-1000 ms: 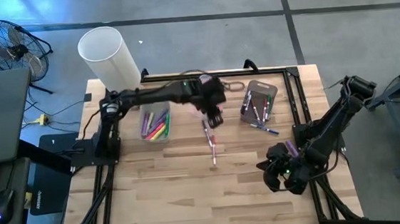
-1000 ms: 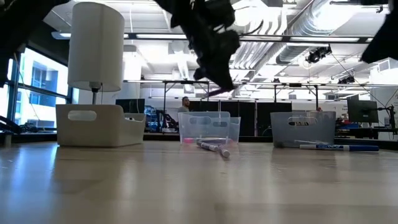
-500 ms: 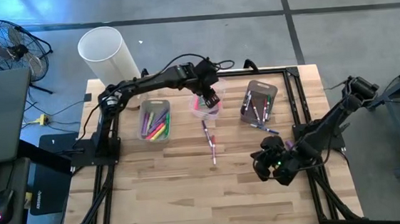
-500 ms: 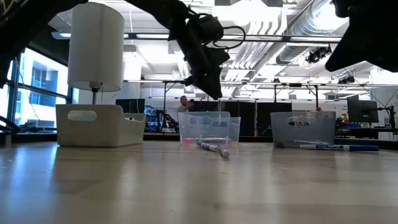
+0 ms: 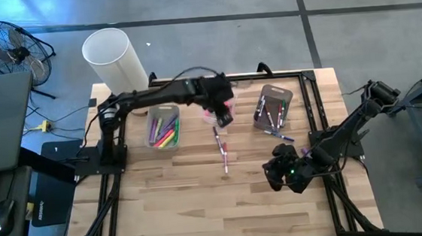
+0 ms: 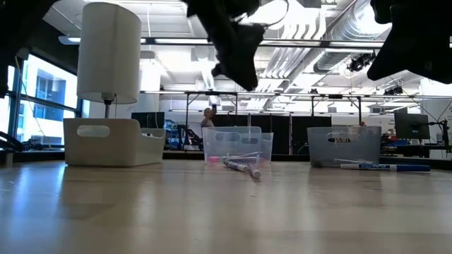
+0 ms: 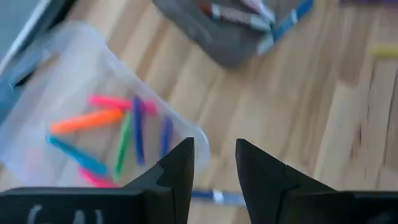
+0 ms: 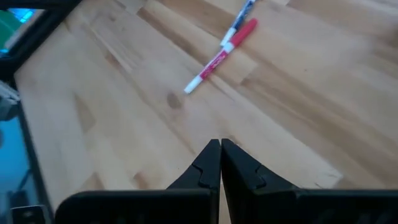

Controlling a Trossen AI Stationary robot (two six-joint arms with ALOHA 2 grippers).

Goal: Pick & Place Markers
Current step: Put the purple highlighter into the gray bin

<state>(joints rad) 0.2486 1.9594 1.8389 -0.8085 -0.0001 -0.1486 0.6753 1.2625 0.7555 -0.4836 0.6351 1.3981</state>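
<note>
Red and white, one marker point(image 8: 222, 55) lies on the bare wood ahead of your right gripper point(image 8: 220, 163). Its jaws are clenched tight with nothing in them. The marker's long side runs slantwise across the way the jaws point, with a blue-capped marker point(image 8: 239, 18) touching its far end. These two lie on the table between both arms, and I think your left arm is the nearer one. Your left gripper point(image 7: 214, 171) hangs over the clear bin point(image 7: 37, 81), jaws partly apart and holding nothing. More markers already lie in that bin below it.
</note>
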